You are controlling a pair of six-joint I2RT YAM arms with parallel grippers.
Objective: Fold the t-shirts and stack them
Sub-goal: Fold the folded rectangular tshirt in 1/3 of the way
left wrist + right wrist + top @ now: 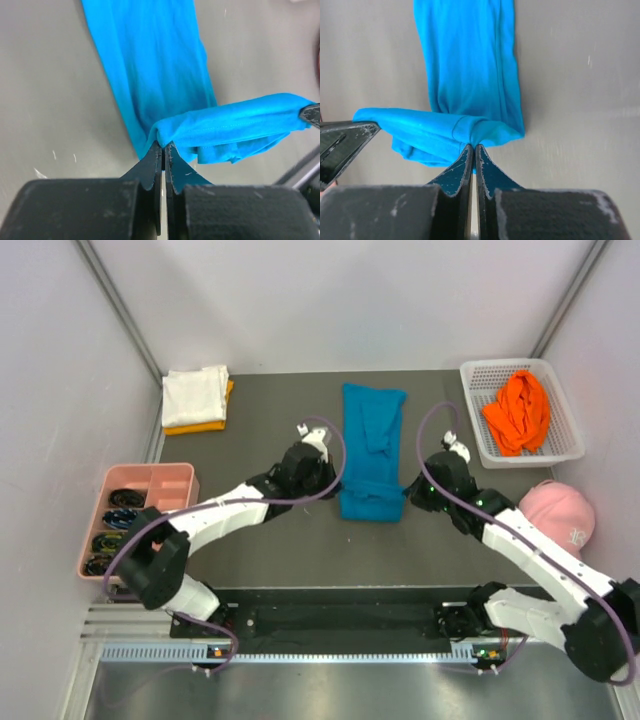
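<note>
Top external view: pale walls (330, 300) stand around a dark grey tabletop (270, 420). At its middle lies the long teal-blue t-shirt (372, 440). The left jaws and the right jaws each pinch tight one near corner.

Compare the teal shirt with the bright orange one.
The teal shirt lies on the table as a long folded strip; the orange shirt sits crumpled in the white basket. The left gripper and right gripper pinch the teal shirt's near edge; nothing touches the orange shirt. Both are plain cloth.
</note>
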